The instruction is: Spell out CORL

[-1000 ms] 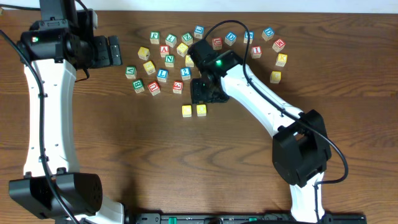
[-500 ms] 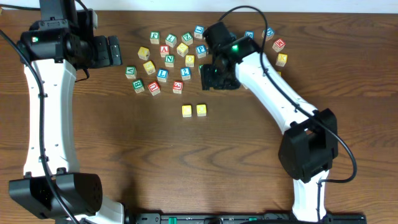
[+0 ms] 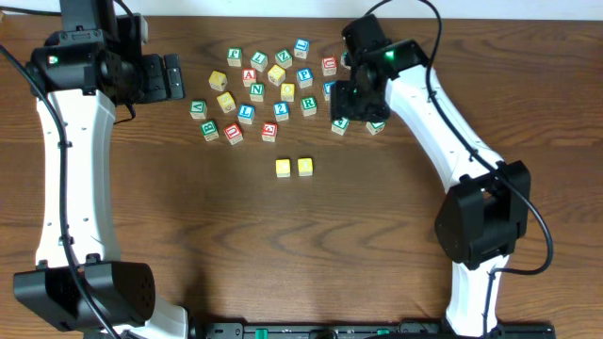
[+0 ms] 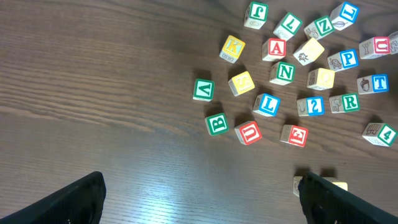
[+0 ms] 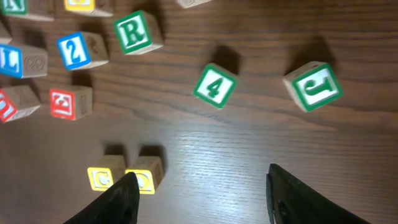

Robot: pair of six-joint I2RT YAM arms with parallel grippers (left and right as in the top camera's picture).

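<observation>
Two yellow blocks, C [image 3: 283, 168] and O [image 3: 304, 167], sit side by side near the table's middle. In the right wrist view the C [image 5: 101, 177] is in plain sight, and the O [image 5: 146, 174] is partly behind my left finger. The green R block [image 3: 309, 105] [image 5: 135, 32] and the blue L block [image 3: 246, 112] [image 5: 11, 60] lie in the loose cluster at the back. My right gripper [image 3: 357, 100] [image 5: 200, 180] is open and empty, above the cluster's right side. My left gripper [image 3: 172, 77] [image 4: 200, 183] is open and empty, left of the cluster.
Several other letter and number blocks are scattered at the back. A green 4 block [image 5: 214, 86] and a green J block [image 5: 314, 86] lie just ahead of the right gripper. A blue 2 block [image 5: 73, 50] and a red block [image 5: 65, 102] lie left of it.
My right arm has moved from just above the two yellow blocks up and to the right, over the cluster's right side. The yellow blocks and the left arm have not moved.
</observation>
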